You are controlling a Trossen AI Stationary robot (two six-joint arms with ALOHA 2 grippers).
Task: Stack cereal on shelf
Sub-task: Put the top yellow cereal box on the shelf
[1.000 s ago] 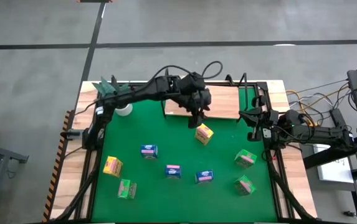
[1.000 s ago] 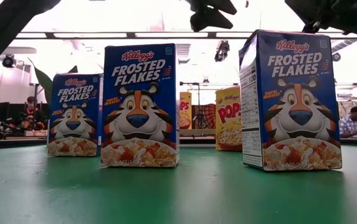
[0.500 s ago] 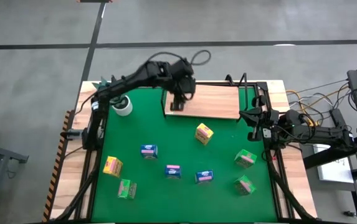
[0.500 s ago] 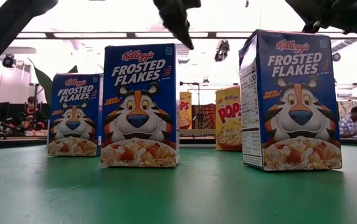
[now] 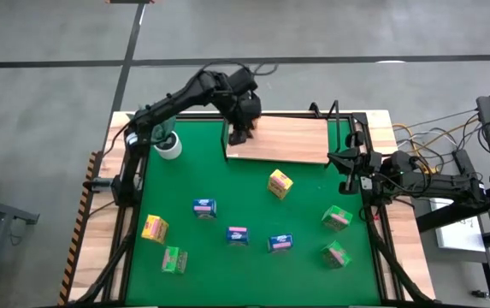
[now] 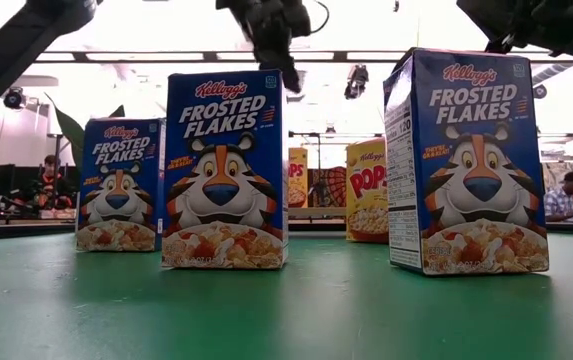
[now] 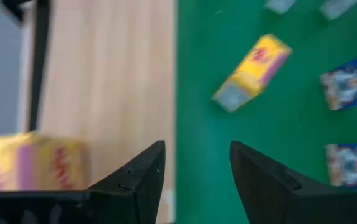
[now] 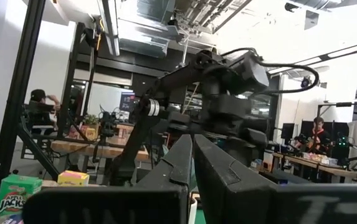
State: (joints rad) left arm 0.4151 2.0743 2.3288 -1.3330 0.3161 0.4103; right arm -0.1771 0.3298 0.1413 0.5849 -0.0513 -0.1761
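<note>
- The shelf [image 5: 283, 139] lies at the far middle of the counter [image 5: 381, 128], on the far edge of the green mat [image 5: 227, 197].
- One yellow box [image 7: 32, 162] sits on the shelf's far left corner, seen clearly only in the left wrist view; from above the arm covers it.
- A second yellow box [image 5: 280, 183] stands on the mat just near of the shelf; a third [image 5: 154, 228] is at the near left.
- Three blue boxes [image 5: 237, 234] form a loose row in the near middle; green boxes [image 5: 336, 219] lie near right and near left.
- The left pincer [image 5: 241, 130] hovers over the shelf's left end, fingers apart with nothing between them.
- The right pincer [image 5: 345, 167] waits at the counter's right edge, fingers pressed together, empty.
- Risk: the left pincer is close to the placed box, so a sideways pull-out could knock it off the corner; a straight lift looks safer.
- Risk: the box sits tight to the black corner post, leaving little room for stacking beside it.
- Hard to tell: whether that box is square to the board, since it is blurred and cut off.
</note>
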